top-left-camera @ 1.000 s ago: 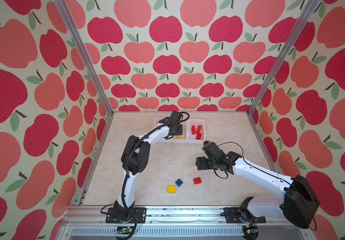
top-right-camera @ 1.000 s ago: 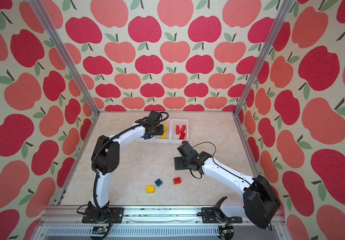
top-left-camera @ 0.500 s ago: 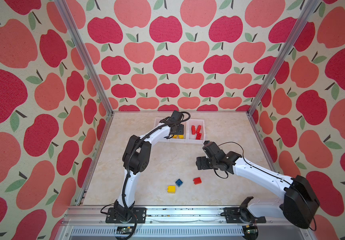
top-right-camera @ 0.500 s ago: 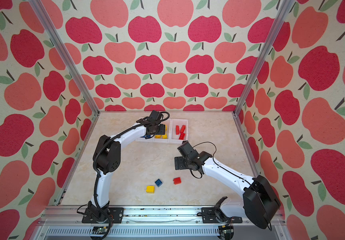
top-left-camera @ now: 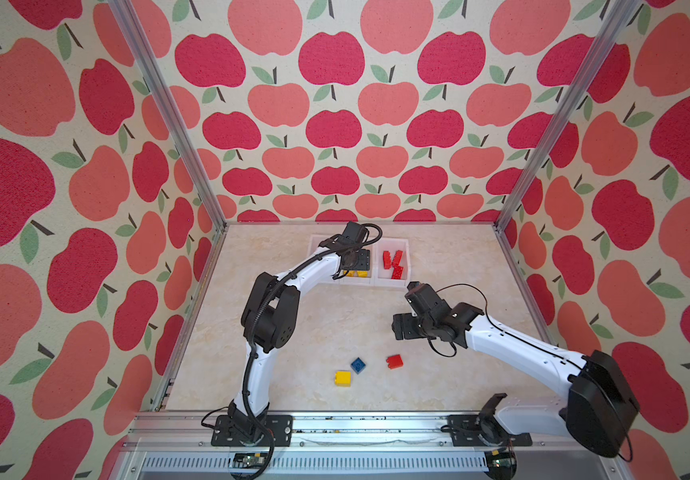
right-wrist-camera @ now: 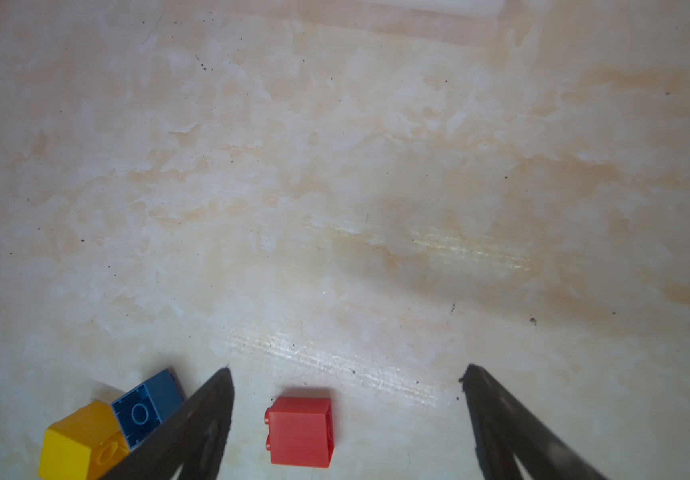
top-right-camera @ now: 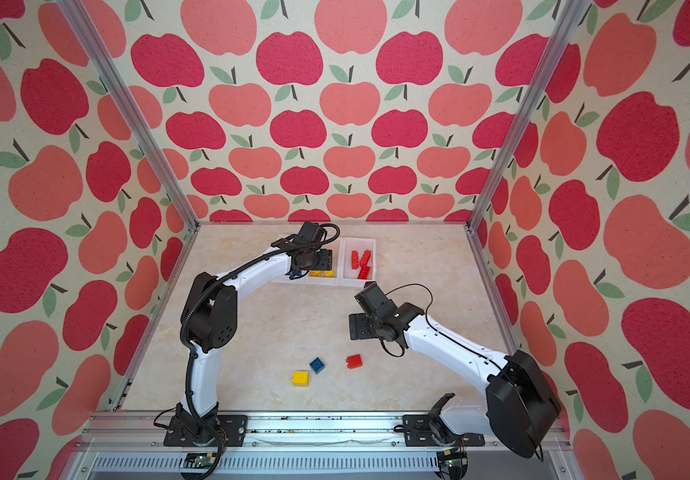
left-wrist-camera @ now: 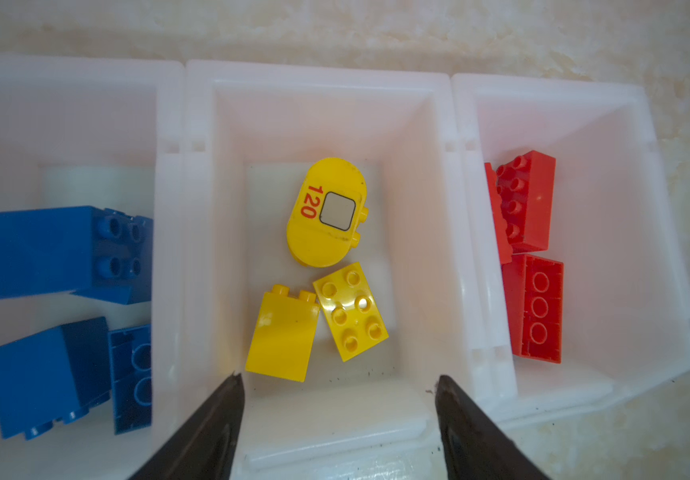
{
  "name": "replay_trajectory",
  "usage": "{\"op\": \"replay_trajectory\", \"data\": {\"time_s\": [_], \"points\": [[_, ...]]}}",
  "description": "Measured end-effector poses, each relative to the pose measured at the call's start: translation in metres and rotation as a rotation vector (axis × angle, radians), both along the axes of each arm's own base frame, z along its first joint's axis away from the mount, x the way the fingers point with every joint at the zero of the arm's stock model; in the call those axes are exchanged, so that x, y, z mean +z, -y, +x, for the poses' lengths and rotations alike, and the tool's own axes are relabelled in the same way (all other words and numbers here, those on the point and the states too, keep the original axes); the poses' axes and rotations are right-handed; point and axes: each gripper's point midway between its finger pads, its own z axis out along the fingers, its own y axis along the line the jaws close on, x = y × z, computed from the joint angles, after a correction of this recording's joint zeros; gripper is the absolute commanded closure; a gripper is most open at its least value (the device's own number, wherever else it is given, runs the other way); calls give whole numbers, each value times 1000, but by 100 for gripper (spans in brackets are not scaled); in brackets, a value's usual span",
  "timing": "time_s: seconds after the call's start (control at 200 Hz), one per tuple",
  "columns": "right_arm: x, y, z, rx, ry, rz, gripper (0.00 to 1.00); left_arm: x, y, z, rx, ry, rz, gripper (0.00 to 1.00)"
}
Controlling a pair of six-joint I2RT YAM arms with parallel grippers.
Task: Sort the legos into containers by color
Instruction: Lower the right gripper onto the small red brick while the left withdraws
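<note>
Three joined white containers stand at the back of the table. The container on one side holds blue legos. The middle one holds a rounded yellow piece and two yellow bricks. The third holds red bricks. My left gripper hangs open and empty over the middle container. Near the front lie a loose red brick, a blue one and a yellow one. My right gripper is open above the table, and the red brick shows between its fingers, untouched.
Metal frame posts and apple-patterned walls close in the marble table on three sides. An aluminium rail carrying both arm bases runs along the front edge. In both top views the left arm covers part of the containers.
The left gripper's jaws have opened over the middle container. Both arms have stayed almost where they were.
</note>
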Motion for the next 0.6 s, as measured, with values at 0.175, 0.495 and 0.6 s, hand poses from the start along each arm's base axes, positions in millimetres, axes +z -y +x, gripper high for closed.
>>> {"op": "replay_trajectory", "data": {"time_s": [0.175,0.495,0.6], "points": [[-1,2,-3,1,-10,-10,11,18,-6,-19,-10,17,-21,21],[-5,-2,-17,36,-30,-35,11,31,-25,-65,-18,24,-90,15],[-6,-5,-23,52,-33,-43,11,29,-33,-79,-9,13,-109,14]]}}
